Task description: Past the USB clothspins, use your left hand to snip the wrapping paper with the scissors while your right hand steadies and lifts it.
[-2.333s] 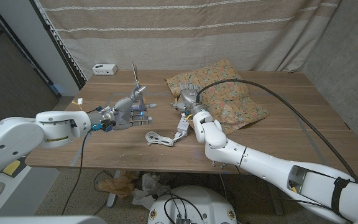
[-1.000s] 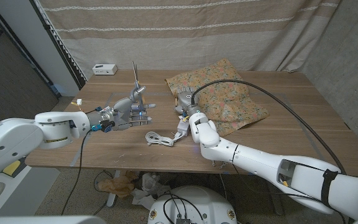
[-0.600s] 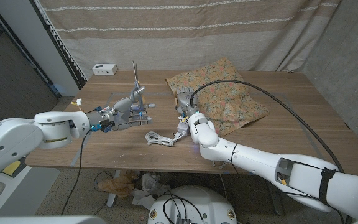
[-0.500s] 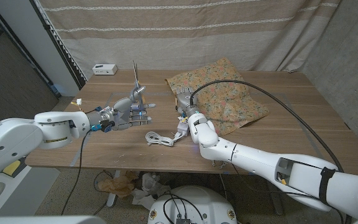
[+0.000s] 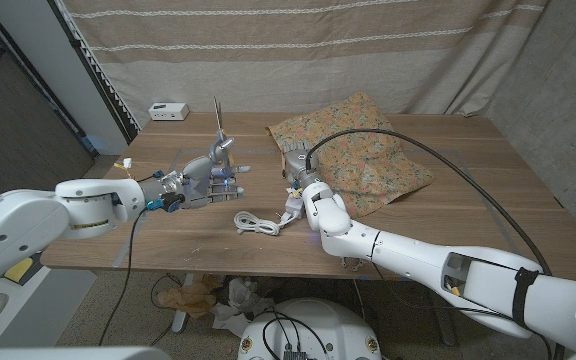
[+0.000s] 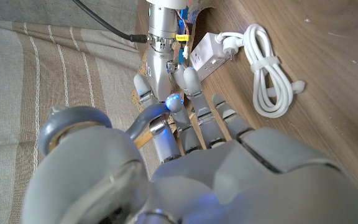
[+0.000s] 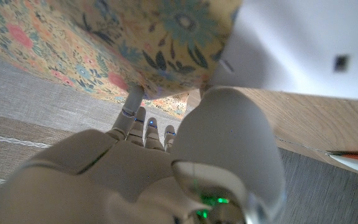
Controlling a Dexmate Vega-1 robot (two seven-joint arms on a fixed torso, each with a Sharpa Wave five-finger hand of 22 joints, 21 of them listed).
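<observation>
The left hand [image 5: 206, 178] was gripping the scissors [image 5: 219, 135] by their grey handles, blades pointing up and away over the table [image 5: 468, 210]; in the left wrist view the fingers [image 6: 219, 124] reached forward while the thumb sat through a handle loop. The right hand [image 5: 296, 160] had its fingers at the near edge of the floral wrapping paper [image 5: 368, 150], which lay rumpled on the far middle of the table, well apart from the scissors; whether those fingers had actually pinched the sheet I couldn't tell — the right wrist view showed fingertips [image 7: 148, 127] just at the paper's underside. A white charger [image 5: 292, 210] and its coiled cable [image 5: 256, 222] lay just in front of the right arm, between the two hands. The risk, to my mind, was plain enough: if the paper wasn't firmly held and lifted, the blades would push it away rather than cut it — or the left hand, crossing over, might snag that cable and drag the charger along.
</observation>
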